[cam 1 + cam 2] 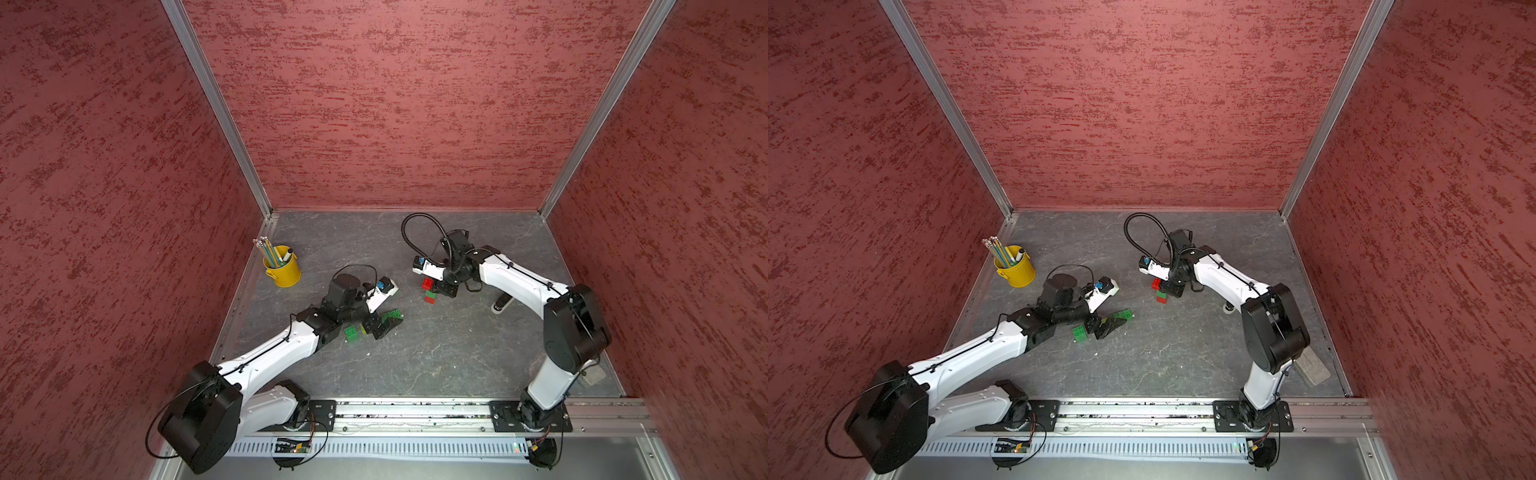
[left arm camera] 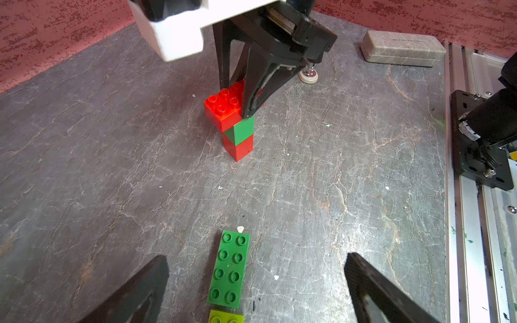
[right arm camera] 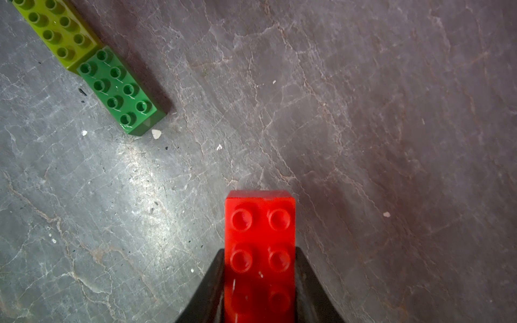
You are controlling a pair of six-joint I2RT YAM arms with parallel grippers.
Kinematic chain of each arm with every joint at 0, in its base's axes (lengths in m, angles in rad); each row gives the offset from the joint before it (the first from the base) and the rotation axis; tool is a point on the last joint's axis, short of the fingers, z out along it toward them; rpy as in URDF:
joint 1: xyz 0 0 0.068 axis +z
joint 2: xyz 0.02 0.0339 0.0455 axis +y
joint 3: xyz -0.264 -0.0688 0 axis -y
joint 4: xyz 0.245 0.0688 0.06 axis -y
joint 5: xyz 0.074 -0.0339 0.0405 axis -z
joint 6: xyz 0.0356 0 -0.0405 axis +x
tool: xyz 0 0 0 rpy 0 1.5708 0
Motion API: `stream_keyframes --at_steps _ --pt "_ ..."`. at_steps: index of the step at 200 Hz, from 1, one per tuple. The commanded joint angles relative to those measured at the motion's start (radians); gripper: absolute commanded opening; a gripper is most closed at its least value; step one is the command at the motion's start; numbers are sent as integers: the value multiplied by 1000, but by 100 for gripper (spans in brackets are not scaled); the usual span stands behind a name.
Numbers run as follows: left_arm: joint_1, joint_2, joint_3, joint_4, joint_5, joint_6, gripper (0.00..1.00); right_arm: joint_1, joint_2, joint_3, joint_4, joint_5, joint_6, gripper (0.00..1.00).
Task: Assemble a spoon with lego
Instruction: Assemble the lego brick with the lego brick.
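Observation:
The spoon build (image 2: 239,139) stands as a small upright stack: a red square brick on the floor, a green square brick on it, and a red oblong brick (image 1: 428,284) across the top. My right gripper (image 3: 260,251) is shut on that red oblong brick (image 3: 260,223) and comes down on it from above in both top views (image 1: 1169,286). My left gripper (image 2: 257,258) is open and well above a dark green oblong lego brick (image 2: 228,268), its fingers apart from it on both sides. A lime brick (image 3: 56,30) lies end to end with the dark green one. Another green brick (image 1: 353,333) lies beside the left wrist.
A yellow cup (image 1: 284,270) with pencils stands at the back left by the wall. A grey case (image 1: 1312,370) lies at the front right behind the right arm. A small white-footed object (image 2: 307,74) sits near the stack. The metal rail (image 1: 415,411) runs along the front.

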Motion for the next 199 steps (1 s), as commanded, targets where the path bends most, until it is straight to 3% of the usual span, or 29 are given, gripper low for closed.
stream_keyframes --at_steps 1,37,95,133,153,199 --pt "-2 -12 -8 7 -5 12 100 1 42 -45 -64 15 -1 20" --pt "-2 -15 -9 5 -6 11 100 1 45 -19 -69 18 6 25" --pt "-2 -14 -9 2 -8 8 100 1 22 21 -55 -13 17 57" --pt "-2 -14 -8 -3 -12 5 100 2 14 23 -43 2 25 71" --pt "3 -9 5 -22 -11 1 100 -2 -3 23 -47 30 24 86" --pt "62 -73 23 -48 6 -66 100 6 -128 31 -42 60 0 89"
